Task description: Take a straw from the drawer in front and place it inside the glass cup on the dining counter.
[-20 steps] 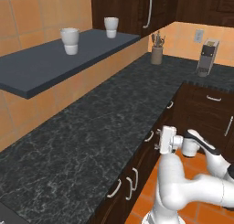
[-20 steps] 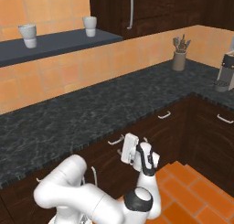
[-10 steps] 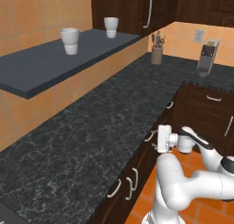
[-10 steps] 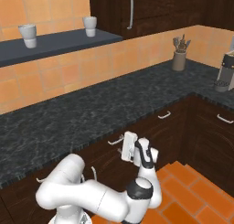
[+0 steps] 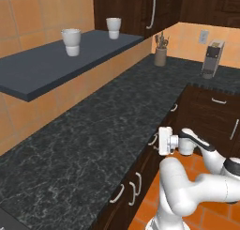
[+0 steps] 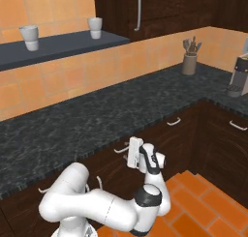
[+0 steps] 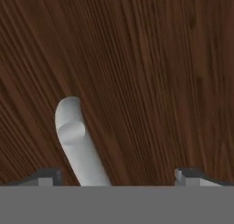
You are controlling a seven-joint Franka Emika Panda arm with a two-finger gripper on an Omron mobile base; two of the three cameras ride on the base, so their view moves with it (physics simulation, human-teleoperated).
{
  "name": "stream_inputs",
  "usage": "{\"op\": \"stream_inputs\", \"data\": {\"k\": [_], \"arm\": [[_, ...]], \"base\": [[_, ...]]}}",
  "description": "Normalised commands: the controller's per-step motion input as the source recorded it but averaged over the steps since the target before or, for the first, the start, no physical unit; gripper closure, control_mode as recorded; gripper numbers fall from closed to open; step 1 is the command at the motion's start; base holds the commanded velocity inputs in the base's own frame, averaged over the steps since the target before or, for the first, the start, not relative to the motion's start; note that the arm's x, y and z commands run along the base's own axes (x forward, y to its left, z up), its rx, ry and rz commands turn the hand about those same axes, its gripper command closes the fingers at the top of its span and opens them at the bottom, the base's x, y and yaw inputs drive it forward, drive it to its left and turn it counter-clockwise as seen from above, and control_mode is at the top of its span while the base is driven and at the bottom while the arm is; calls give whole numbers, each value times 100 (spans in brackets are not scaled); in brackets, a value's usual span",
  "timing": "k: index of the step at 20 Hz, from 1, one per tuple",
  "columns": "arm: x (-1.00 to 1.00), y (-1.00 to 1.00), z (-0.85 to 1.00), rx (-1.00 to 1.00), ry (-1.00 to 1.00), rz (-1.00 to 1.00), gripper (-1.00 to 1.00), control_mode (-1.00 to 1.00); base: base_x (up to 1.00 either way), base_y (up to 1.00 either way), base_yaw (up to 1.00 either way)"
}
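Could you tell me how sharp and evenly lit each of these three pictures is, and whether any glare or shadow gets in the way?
Left base view: evenly lit, no glare; the shelf shades the wall below it. Right base view: soft but legible; the black counter is matte. Hand view: close up, the drawer front has smeared grain and the pale handle soft edges, with shading around it.

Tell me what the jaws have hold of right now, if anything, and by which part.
Nothing is held. The gripper is open in front of the closed drawer, its fingertips standing wide on either side of the handle, not yet closed on it.
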Motion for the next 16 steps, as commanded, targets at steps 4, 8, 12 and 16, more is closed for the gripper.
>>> {"op": "stream_inputs", "data": {"k": [4,8,12,16], "arm": [[27,26,-31,0,0,0,100,-100],[9,17,-29,0,4,0,100,-100],[-9,5,-18,0,3,0,100,-100],[-24,0,-3,0,0,0,100,-100]], "base": [[0,0,0],[0,0,0],[0,0,0],[0,0,0]]}}
